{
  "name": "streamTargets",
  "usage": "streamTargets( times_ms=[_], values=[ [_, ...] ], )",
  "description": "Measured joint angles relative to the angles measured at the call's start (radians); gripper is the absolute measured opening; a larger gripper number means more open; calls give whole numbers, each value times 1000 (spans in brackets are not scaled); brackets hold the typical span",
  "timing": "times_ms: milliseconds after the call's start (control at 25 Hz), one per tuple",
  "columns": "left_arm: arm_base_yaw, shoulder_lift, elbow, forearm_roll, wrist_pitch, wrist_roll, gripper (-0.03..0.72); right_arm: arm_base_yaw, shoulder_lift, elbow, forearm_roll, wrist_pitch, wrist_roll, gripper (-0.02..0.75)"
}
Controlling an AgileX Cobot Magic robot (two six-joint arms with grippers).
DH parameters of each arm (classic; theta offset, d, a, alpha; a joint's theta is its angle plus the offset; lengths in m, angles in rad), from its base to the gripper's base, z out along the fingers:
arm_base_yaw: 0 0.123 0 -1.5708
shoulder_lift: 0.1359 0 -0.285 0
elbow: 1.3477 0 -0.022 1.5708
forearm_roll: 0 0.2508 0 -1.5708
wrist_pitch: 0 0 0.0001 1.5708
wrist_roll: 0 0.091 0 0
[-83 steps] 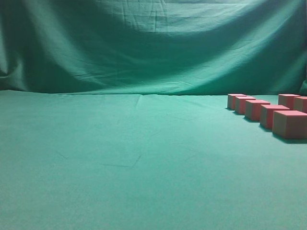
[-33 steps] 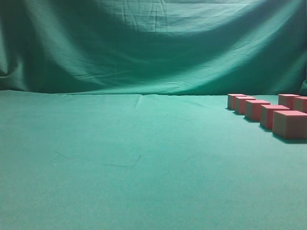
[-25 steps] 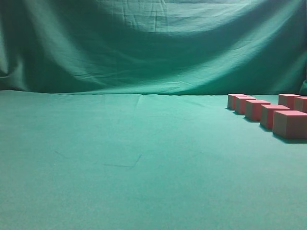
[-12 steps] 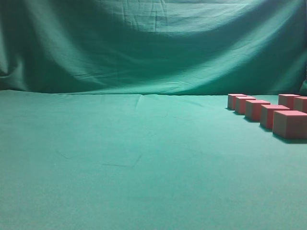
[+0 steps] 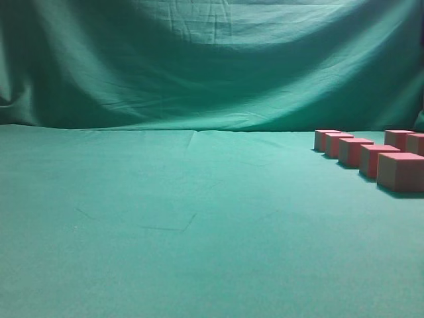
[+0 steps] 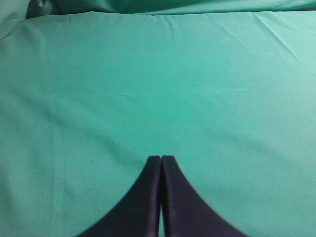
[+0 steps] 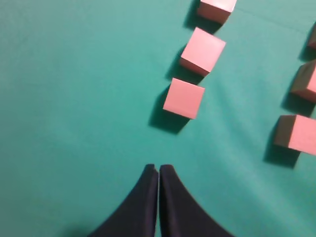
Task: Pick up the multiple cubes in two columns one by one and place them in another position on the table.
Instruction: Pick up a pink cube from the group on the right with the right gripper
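Pinkish-red cubes (image 5: 400,171) stand in two columns at the right of the green table (image 5: 185,225) in the exterior view, the right column cut by the frame edge. In the right wrist view one column runs up from the nearest cube (image 7: 184,98), and the other column's cubes (image 7: 295,132) lie at the right edge. My right gripper (image 7: 158,169) is shut and empty, hovering over bare cloth a short way below the nearest cube. My left gripper (image 6: 161,159) is shut, holding nothing, above bare cloth with no cube in its view. Neither arm shows in the exterior view.
A wrinkled green backdrop (image 5: 212,66) hangs upright behind the table. Faint creases (image 5: 165,228) mark the cloth in the middle. Broad green surface stretches left of the cubes.
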Motion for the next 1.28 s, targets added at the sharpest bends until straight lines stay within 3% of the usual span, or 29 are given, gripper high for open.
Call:
streamTargets(
  times_ms=[120,240,520,680,720,920,1120,1160,1280],
  values=[
    [0,0,0,0,0,0,0,71,71,-24,-132,5,146,0],
    [0,0,0,0,0,0,0,83,138,-30,-215,11,267,0],
    [0,0,0,0,0,0,0,36,221,-30,-228,-1,349,0],
    [0,0,0,0,0,0,0,-8,230,-30,-191,-60,357,172],
    [0,0,0,0,0,0,0,-15,230,-30,-176,-88,353,265],
    [0,0,0,0,0,0,0,-15,260,-30,-167,-122,351,491],
    [0,0,0,0,0,0,0,-15,310,-30,-167,-147,349,496],
    [0,0,0,0,0,0,0,-15,323,-30,-167,-154,349,536],
    [0,0,0,0,0,0,0,-15,348,-30,-167,-163,349,521]
  ],
)
